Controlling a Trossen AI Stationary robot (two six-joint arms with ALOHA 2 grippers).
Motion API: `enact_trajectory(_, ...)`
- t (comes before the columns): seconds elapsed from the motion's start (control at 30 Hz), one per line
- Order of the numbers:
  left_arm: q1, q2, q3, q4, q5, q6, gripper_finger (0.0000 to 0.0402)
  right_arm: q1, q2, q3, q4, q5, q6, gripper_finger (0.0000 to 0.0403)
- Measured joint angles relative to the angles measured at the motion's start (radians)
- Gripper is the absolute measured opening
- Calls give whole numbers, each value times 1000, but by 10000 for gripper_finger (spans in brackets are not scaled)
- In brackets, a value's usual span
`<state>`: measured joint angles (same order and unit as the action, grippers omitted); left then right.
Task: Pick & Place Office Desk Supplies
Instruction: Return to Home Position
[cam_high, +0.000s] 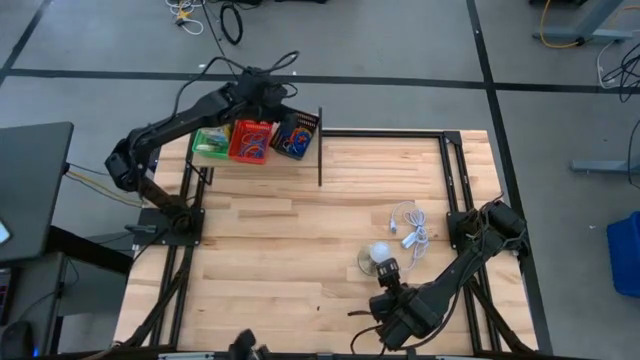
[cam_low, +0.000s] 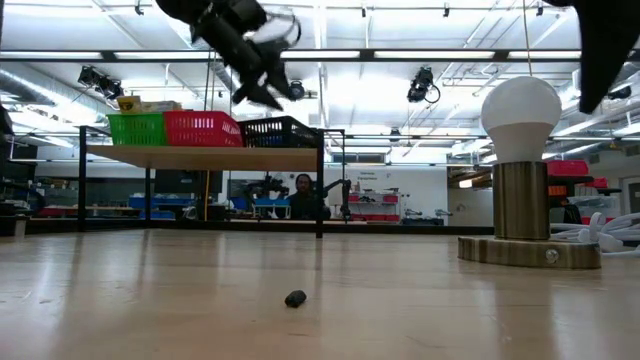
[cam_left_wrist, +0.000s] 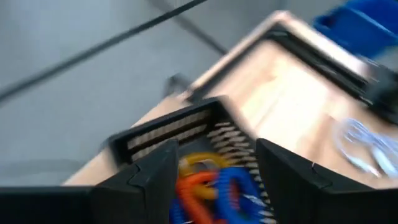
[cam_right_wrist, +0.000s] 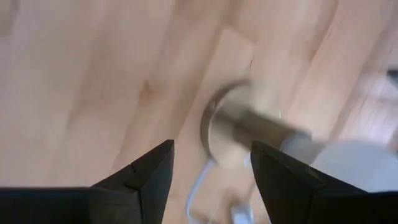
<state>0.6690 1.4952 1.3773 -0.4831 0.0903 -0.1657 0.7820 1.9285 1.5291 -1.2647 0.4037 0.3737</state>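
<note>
- You find the left gripper (cam_left_wrist: 216, 152) in the air over the shelf (cam_low: 200, 157), above the black basket (cam_high: 296, 135) and clear of it.
- Its jaws are spread and nothing is between them.
- The shelf stands at the far left corner of the table (cam_high: 300, 250) and carries three mesh baskets in a row.
- The green basket (cam_high: 211, 143) is nearest the table's left edge, the red basket (cam_high: 250, 140) is in the middle, and the black basket is at the shelf's inner end.
- In the left wrist view you see the black basket's contents: a blue coiled keychain (cam_left_wrist: 239, 193), an orange coiled keychain (cam_left_wrist: 193, 186) and a yellow coil (cam_left_wrist: 202, 160), lying against each other.
- The red basket holds more coloured loops (cam_high: 252, 148); you cannot tell their number.
- A yellow packet (cam_low: 128, 103) shows above the rim of the green basket.
- The right gripper (cam_right_wrist: 211, 149) is near the table's near edge, right of centre, just beside the ball-shaped lamp (cam_high: 380, 253) on its near side.
- Its jaws are spread and empty, and the lamp's round base shows beyond them.
- The lamp stands upright, and its white cord (cam_high: 412, 228) lies bundled on the table just beyond it.
- A small dark object (cam_low: 295, 298) lies alone on the table close to the low camera; you cannot tell what it is.
- A person (cam_low: 302, 190) sits in the room behind the table.
</note>
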Motion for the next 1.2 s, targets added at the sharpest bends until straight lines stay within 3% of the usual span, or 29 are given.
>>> enact_trajectory(0.2, -96, -121, 0, 25, 157, 210, 221, -4, 0, 0, 181, 29, -149, 222)
enact_trajectory(0.47, -257, -337, 1, 21, 372, 234, 221, -33, 0, 0, 495, 36, -320, 222)
enact_trajectory(0.63, -373, -432, -3, 14, 464, 259, 221, -63, 0, 1, 721, 51, -310, 222)
enact_trajectory(0.83, -473, -490, -4, 13, 487, 257, 219, -99, -19, 83, 791, 38, -253, 222)
enact_trajectory(1.03, -531, -540, -5, -150, 489, 331, 220, -59, -190, 100, 786, -46, -320, 222)
enact_trajectory(1.2, -593, -582, -121, -181, 490, 339, 220, 44, -400, -28, 832, -16, -401, 222)
